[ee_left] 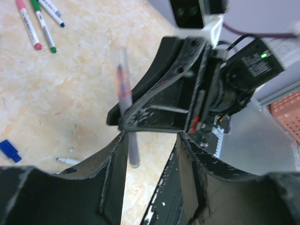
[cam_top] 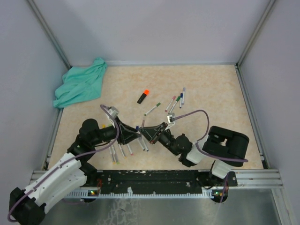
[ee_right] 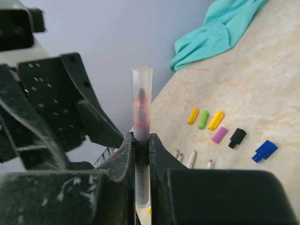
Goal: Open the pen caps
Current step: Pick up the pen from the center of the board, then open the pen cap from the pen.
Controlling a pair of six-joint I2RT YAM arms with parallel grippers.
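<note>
Right hand (ee_right: pixel 142 140) pinches a pen (ee_right: pixel 141 124) under its clear cap (ee_right: pixel 141 79); left hand (ee_left: pixel 152 140) stands parted, empty.

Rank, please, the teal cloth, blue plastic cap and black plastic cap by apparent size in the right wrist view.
1. crumpled teal cloth
2-3. blue plastic cap and black plastic cap: blue looks bigger, but lies nearer; unsure.

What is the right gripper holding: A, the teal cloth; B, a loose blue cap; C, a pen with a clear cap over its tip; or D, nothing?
C: the right wrist view shows the right gripper shut on a pen, with the clear cap on top.
</note>
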